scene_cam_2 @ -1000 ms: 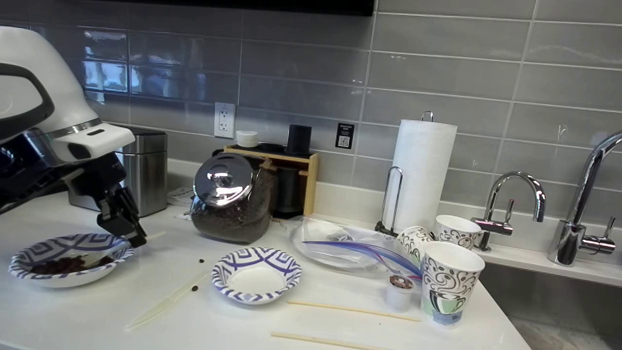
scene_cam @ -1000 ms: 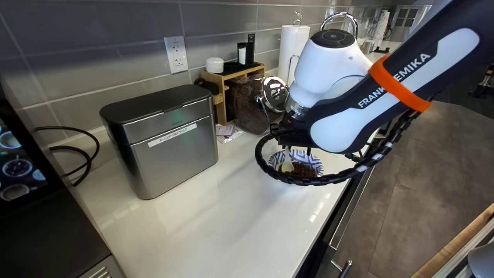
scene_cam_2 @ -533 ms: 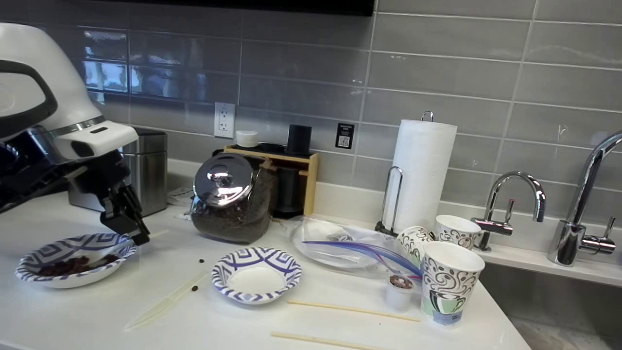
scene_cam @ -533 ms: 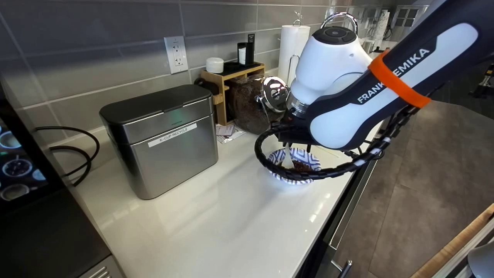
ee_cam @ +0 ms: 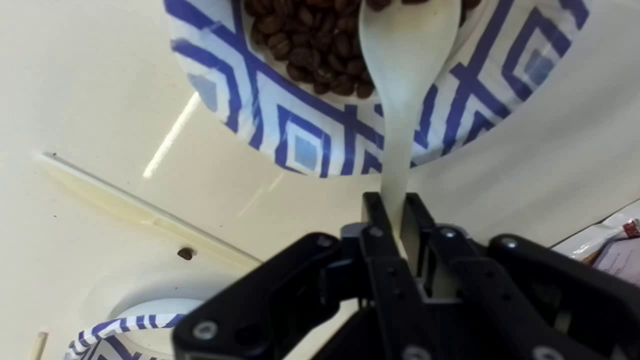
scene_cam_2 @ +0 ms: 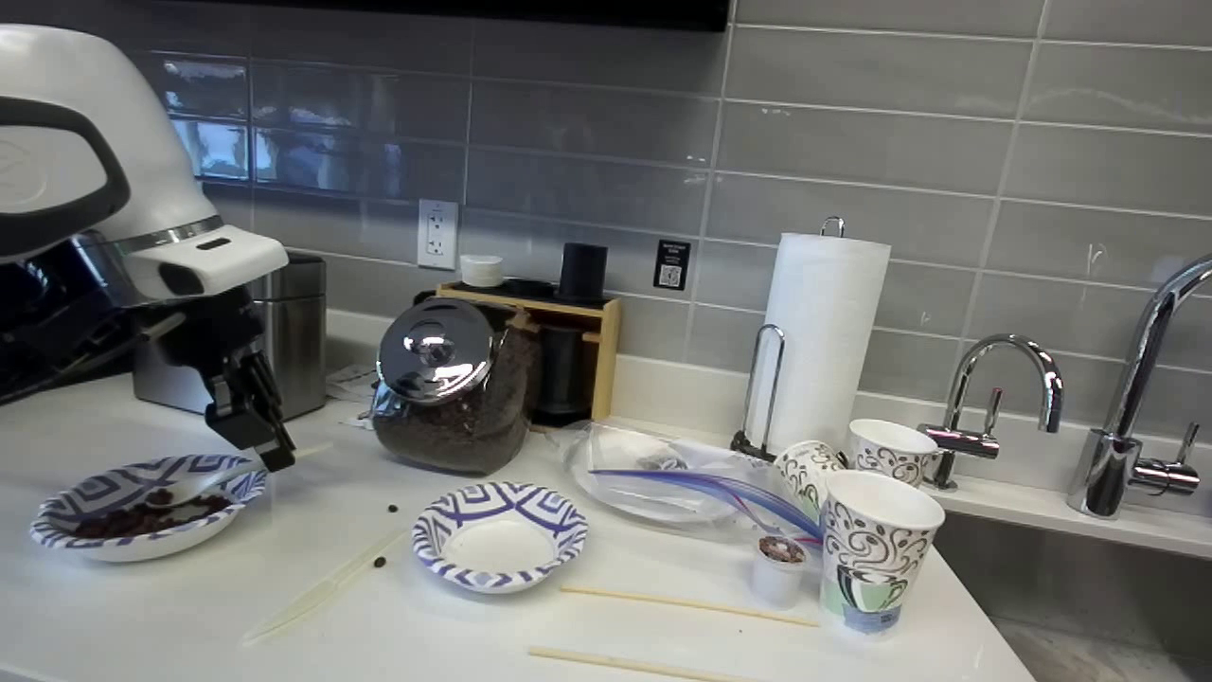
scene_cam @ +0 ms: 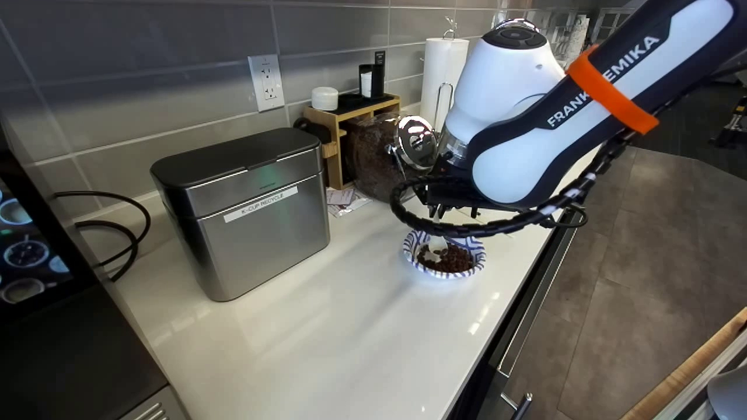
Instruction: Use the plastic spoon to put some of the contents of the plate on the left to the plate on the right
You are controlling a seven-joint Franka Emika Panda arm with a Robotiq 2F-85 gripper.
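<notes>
My gripper (ee_cam: pixel 393 206) is shut on the handle of the white plastic spoon (ee_cam: pixel 400 85), which reaches out between the fingertips. The spoon's bowl lies over the left plate (ee_cam: pixel 305 150), a deep blue-and-white patterned one, with a couple of beans at its upper end; the tip is cut off by the view's edge. Dark brown beans, the contents (ee_cam: pixel 320 50), cover that plate's bottom. In an exterior view the gripper (scene_cam_2: pixel 276 457) stands just above the plate's right rim, the spoon (scene_cam_2: pixel 210 478) slanting down into it. The matching right plate (scene_cam_2: pixel 500 547) is bare inside.
A plastic knife (scene_cam_2: pixel 327 589) and two loose beans lie between the plates. Wooden sticks (scene_cam_2: pixel 686 606), a coffee pod (scene_cam_2: pixel 778 573), paper cups (scene_cam_2: pixel 876 549) and a plastic bag (scene_cam_2: pixel 663 478) sit farther right. Behind stand a bean jar (scene_cam_2: pixel 454 417) and a steel bin (scene_cam: pixel 262 216).
The arm has risen and shifted slightly right in an exterior view, though the gripper has barely moved, and more of the spoon shows. The left plate slid a little right, then stayed put.
</notes>
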